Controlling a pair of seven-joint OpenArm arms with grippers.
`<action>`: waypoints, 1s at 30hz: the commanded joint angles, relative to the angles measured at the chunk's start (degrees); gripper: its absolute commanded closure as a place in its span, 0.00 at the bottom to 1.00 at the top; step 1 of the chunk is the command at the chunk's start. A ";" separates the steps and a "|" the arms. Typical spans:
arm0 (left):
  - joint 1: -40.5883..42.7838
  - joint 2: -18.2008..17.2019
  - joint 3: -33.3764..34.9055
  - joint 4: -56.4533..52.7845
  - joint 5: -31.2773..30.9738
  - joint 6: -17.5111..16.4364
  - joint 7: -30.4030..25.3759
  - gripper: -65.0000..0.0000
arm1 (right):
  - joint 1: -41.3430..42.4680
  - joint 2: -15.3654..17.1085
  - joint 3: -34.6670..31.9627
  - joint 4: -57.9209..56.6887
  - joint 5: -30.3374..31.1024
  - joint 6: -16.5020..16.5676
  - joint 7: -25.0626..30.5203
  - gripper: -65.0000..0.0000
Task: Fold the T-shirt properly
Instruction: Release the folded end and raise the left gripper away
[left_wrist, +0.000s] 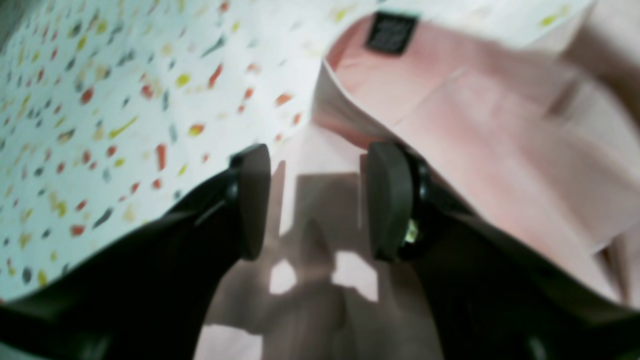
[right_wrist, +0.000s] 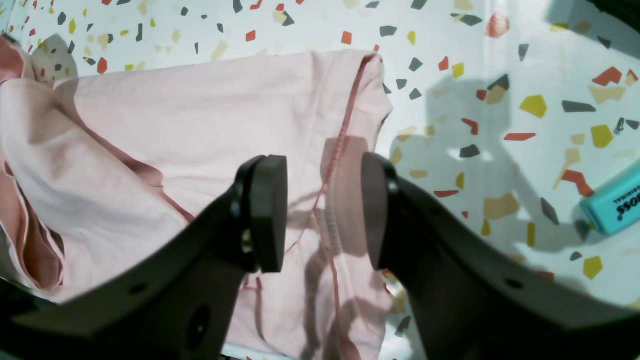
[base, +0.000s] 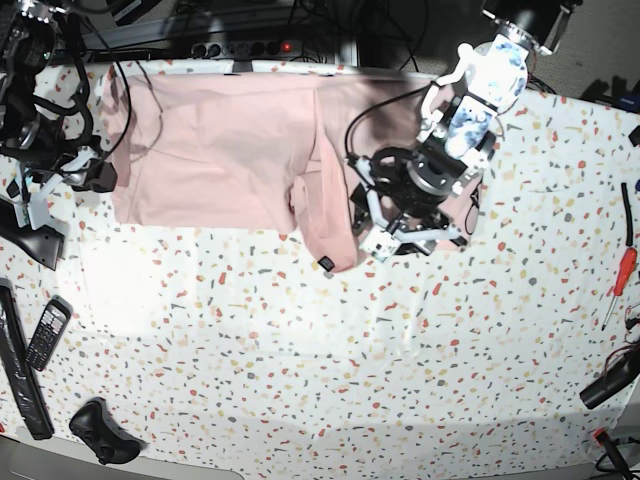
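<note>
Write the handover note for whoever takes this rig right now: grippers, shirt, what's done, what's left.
Left gripper: open, empty, over the T-shirt near its collar and black label.
Right gripper: open, empty, over a seamed edge of the shirt.
Shirt: spread along the table's far side, its middle part bunched and hanging toward the table's middle.
Done: no neat fold visible.
Left: grasp, flatten, fold.

Surface (base: 300, 330): white, speckled terrazzo print. T-shirt (base: 220, 150) spread along far edge, from the left to well right of centre. Phone (base: 46, 333) near left edge. Red screwdriver (base: 617, 286) at right edge. Teal marker (right_wrist: 612, 202) beside shirt's end.
</note>
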 joint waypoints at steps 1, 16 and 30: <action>-0.83 1.38 0.63 1.09 0.20 0.17 -1.40 0.55 | 0.50 0.98 0.42 0.85 0.70 0.22 0.98 0.63; -1.57 6.32 3.85 3.37 3.87 1.51 0.44 0.55 | 0.48 1.03 0.42 0.85 0.68 0.24 0.31 0.63; 3.43 -2.89 -22.32 7.34 -7.32 4.83 1.81 0.55 | 0.48 5.99 0.42 0.85 -2.36 0.17 -0.61 0.63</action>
